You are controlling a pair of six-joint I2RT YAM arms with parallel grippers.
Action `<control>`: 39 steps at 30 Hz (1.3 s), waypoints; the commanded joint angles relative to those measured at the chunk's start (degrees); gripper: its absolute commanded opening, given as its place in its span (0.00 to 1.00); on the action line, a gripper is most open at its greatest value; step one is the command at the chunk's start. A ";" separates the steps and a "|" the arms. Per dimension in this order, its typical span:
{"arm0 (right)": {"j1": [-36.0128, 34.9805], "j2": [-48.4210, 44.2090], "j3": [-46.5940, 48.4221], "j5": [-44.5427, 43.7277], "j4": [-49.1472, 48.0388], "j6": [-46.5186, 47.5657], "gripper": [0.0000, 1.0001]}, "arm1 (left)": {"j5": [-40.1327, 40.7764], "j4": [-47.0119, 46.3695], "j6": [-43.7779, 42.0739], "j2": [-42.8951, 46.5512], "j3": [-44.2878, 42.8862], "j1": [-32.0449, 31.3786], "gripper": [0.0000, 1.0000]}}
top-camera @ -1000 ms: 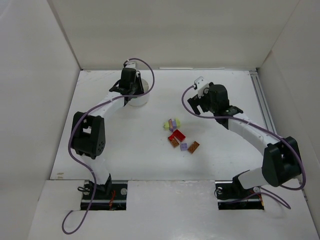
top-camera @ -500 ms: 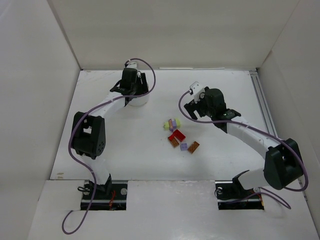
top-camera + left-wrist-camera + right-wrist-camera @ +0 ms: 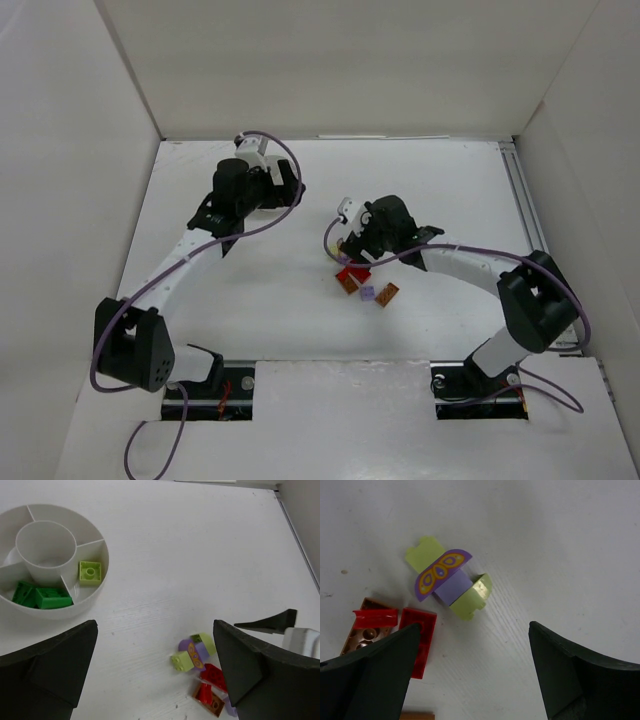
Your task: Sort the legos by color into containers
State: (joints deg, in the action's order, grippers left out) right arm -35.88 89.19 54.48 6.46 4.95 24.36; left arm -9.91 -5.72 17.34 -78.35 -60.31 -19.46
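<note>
The white divided dish (image 3: 75, 605) lies at the upper left of the left wrist view. It holds green legos (image 3: 42, 596) in one wedge and a pale green lego (image 3: 90, 572) in another. My left gripper (image 3: 155, 630) (image 3: 218, 225) hangs open and empty above the table, off to the side of the dish. A cluster of loose legos lies mid-table: a lilac butterfly piece (image 3: 442, 575), pale yellow-green bricks (image 3: 470, 600), a red plate (image 3: 417, 640) (image 3: 350, 272) and an orange-brown brick (image 3: 387, 294). My right gripper (image 3: 474, 627) (image 3: 350, 245) hovers open right over that cluster, holding nothing.
White walls box in the table on the left, back and right. A metal rail (image 3: 525, 200) runs along the right edge. Purple cables (image 3: 285, 150) loop off both wrists. In the top view the left arm hides the dish.
My left gripper opened, leaving the pale green lego in the dish, and drew back from it. My right arm swung left and down onto the lego cluster.
</note>
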 commanded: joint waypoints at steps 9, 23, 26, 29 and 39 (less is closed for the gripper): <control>-2.35 9.07 9.76 3.03 5.16 13.25 0.94 | -3.01 -2.81 1.55 6.45 8.11 -0.14 0.99; -0.33 17.07 16.19 12.87 10.08 16.68 0.83 | -0.72 -1.67 0.50 5.92 7.06 -0.14 0.99; -0.33 18.21 16.71 13.84 10.61 17.30 0.83 | -0.72 -1.67 0.50 4.87 6.53 -0.14 0.99; -0.33 18.74 18.03 13.84 11.40 17.30 0.76 | -0.20 -1.67 0.50 4.87 6.53 -0.14 0.99; -0.33 19.80 18.03 13.22 9.29 16.77 0.47 | -0.20 -1.15 0.50 4.34 6.53 -0.14 0.99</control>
State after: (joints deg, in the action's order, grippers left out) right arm -36.29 108.31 70.46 18.06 15.86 40.97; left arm -10.31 -6.07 18.46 -74.41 -52.12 -19.51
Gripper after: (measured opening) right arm 0.487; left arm 0.993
